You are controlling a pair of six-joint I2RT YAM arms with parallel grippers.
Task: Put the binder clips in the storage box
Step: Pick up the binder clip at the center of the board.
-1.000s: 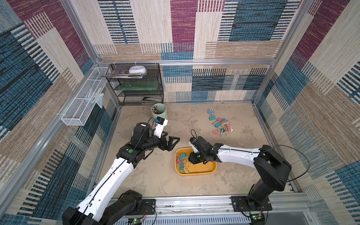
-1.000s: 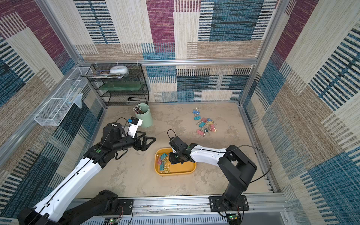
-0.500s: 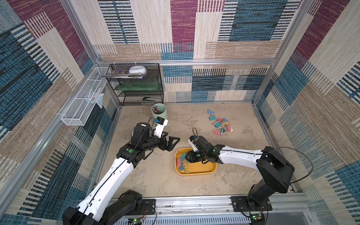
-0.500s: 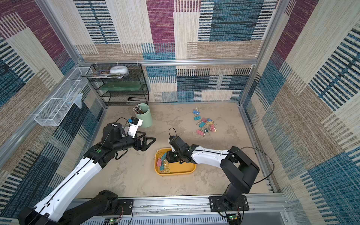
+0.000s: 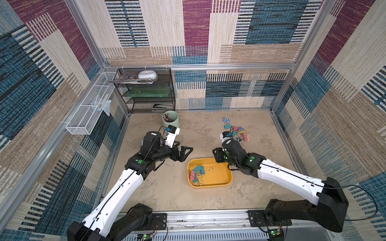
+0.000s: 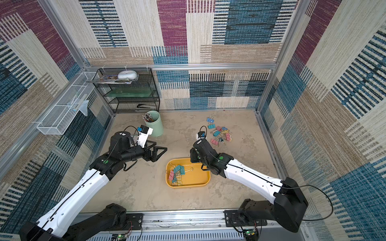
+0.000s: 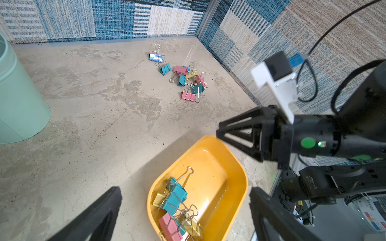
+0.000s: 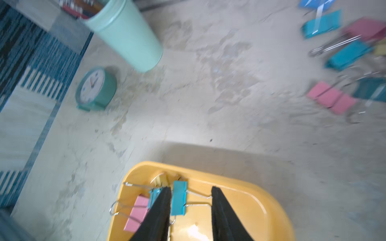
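R gripper [image 8: 191,188]: jaws part-open, nothing btwn them, over the box [image 8: 250,210] near its rim. Boxed clips [image 8: 178,200] (teal, pink, yellow, wires tangled) lie just below & ahead of the R tips, bunched at one end; rest of the box is bare. Loose clips [image 5: 237,131] sit in a heap on the table [image 5: 200,133], well beyond the R jaws & off to one side, not touching them; R wrist view is blurred there.

L gripper [image 7: 185,190]: jaws wide open, empty, short of the box. From these jaws the box is straight ahead w/ the boxed clips at its near end, and the loose clips are far ahead, past the box. Cup [image 5: 171,122] w/ pens stands off to the side of the L jaws; small green clock [image 8: 95,88] on the table near the cup
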